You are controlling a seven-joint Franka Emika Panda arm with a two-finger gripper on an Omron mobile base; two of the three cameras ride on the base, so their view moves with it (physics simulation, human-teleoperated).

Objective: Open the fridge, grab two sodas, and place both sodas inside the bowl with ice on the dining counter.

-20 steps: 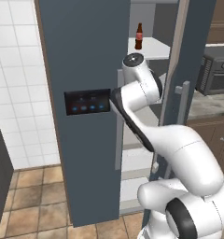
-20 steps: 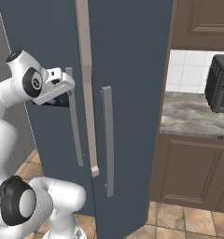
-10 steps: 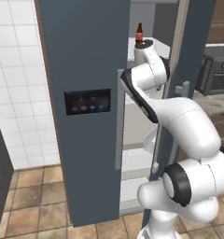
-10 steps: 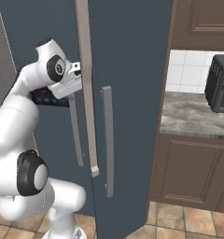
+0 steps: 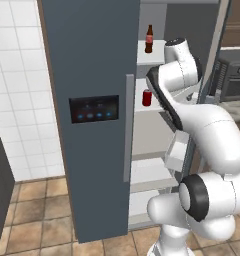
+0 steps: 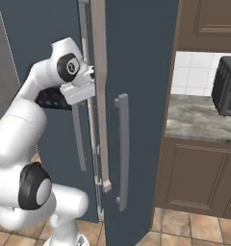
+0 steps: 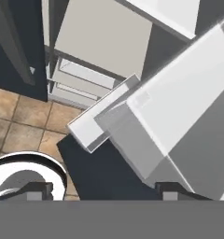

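Slate-blue fridge [image 5: 92,60] has its right door ajar. One red soda [image 5: 147,98] with a pale top stands at the left edge of a white shelf [image 5: 153,107]. Can't tell if my gripper's open.

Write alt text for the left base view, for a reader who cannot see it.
A white robot arm reaches into the open right side of a slate-blue fridge, whose left door stays shut. On the white shelves inside stand a red soda can and, one shelf higher, a dark brown bottle. White wall tiles and a tan tiled floor lie to the left.
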